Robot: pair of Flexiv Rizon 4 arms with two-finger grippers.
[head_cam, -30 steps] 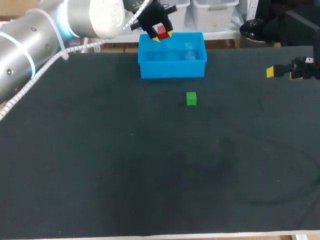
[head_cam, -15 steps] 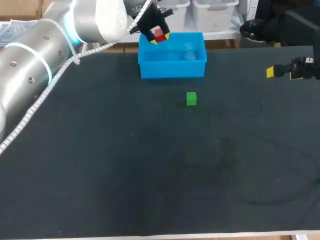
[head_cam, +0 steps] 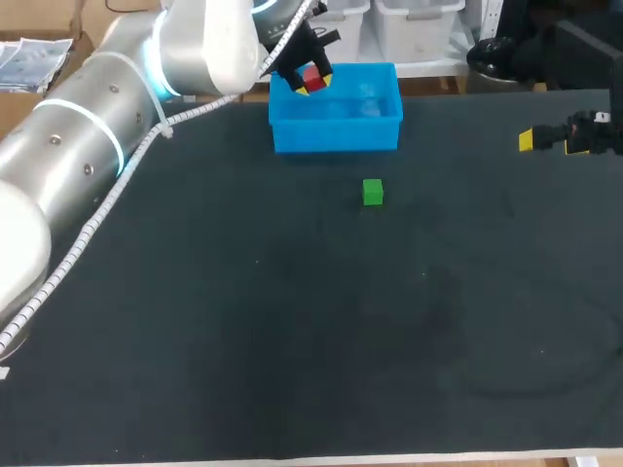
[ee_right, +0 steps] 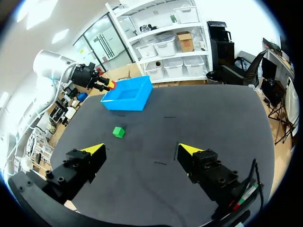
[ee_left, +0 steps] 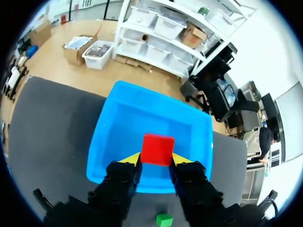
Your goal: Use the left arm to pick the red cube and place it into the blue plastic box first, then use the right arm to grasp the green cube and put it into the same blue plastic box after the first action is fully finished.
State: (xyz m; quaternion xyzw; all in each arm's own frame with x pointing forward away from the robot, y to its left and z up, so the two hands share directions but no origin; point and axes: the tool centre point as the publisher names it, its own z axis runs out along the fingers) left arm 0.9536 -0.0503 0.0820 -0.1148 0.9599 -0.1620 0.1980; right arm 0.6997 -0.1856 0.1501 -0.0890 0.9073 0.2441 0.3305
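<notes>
Left fingers [ee_left: 131, 158], pinching red cube [ee_left: 157, 149], have sunk lower over blue box [head_cam: 336, 134], left end. Release looks due. Green cube [head_cam: 373, 192] unmoved before box. Right fingers [ee_right: 94, 150] spread, far right of box.

Left claw [head_cam: 311, 83] and its red cube [head_cam: 313, 74] now slightly lower, over the blue box's [head_cam: 336, 133] left end.

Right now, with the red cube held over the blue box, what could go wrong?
1. The left end effector holds the red cube near a wall of the blue plastic box, not over its middle; released here, it may clip the rim and land outside.
2. The green cube lies just in front of the box; if the open right end effector starts early, the arms could meet there.
</notes>
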